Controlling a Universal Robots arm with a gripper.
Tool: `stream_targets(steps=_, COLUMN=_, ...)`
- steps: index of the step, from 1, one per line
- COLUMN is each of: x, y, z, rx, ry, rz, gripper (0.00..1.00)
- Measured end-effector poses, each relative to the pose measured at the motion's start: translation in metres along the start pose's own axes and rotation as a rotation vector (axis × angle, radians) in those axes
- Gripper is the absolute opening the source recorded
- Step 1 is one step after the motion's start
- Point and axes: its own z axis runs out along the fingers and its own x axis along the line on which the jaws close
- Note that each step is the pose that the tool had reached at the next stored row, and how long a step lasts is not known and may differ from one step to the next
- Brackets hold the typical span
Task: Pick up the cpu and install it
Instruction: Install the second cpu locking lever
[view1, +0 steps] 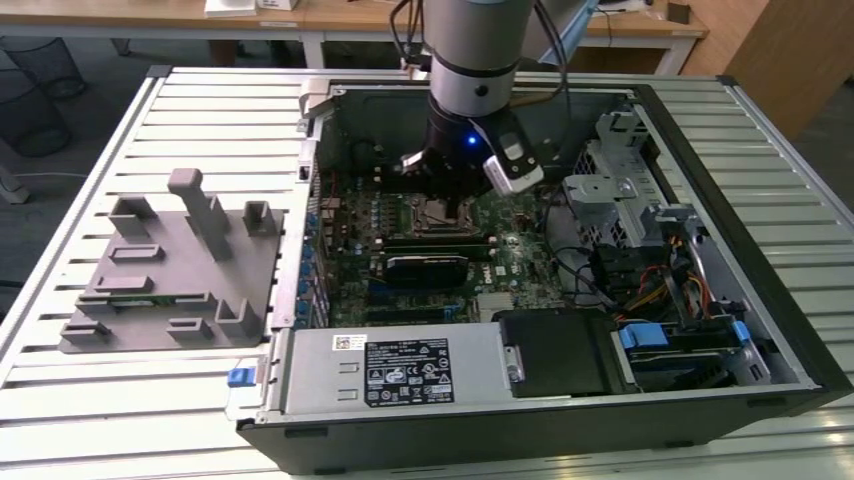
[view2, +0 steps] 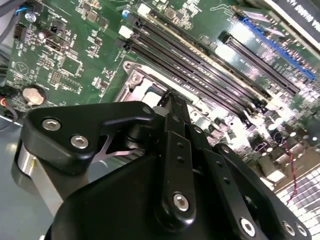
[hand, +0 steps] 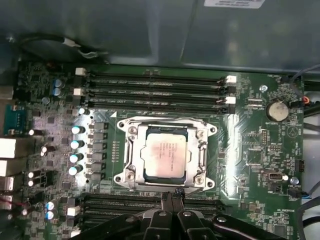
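Note:
The cpu (hand: 163, 158), a pale silvery square chip, lies flat inside the metal-framed socket (hand: 127, 165) on the green motherboard (hand: 250, 150). In the first wrist view my gripper (hand: 173, 194) sits just off the socket's edge, its black fingers (hand: 167, 196) pressed together with nothing between them and clear of the chip. The second wrist view has the same fingers (view2: 172, 107) closed just above the socket frame (view2: 134, 79). In the exterior view my gripper (view1: 450, 188) hangs low inside the open computer case, right over the socket (view1: 434, 214).
Black memory slots (hand: 155, 92) run along one side of the socket, and more lie under my fingers. A coin battery (hand: 276, 110) sits near the board's edge. The case walls (view1: 694, 190), the drive cage with cables (view1: 641, 250) and the power supply (view1: 387, 365) ring the board. A grey fixture (view1: 174, 260) stands on the slatted table.

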Motion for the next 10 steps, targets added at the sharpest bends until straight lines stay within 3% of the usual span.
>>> stream_targets(steps=10, x=0.0094, y=-0.0023, z=0.0016, rx=0.0, ry=0.0006, rz=-0.011, gripper=0.11)
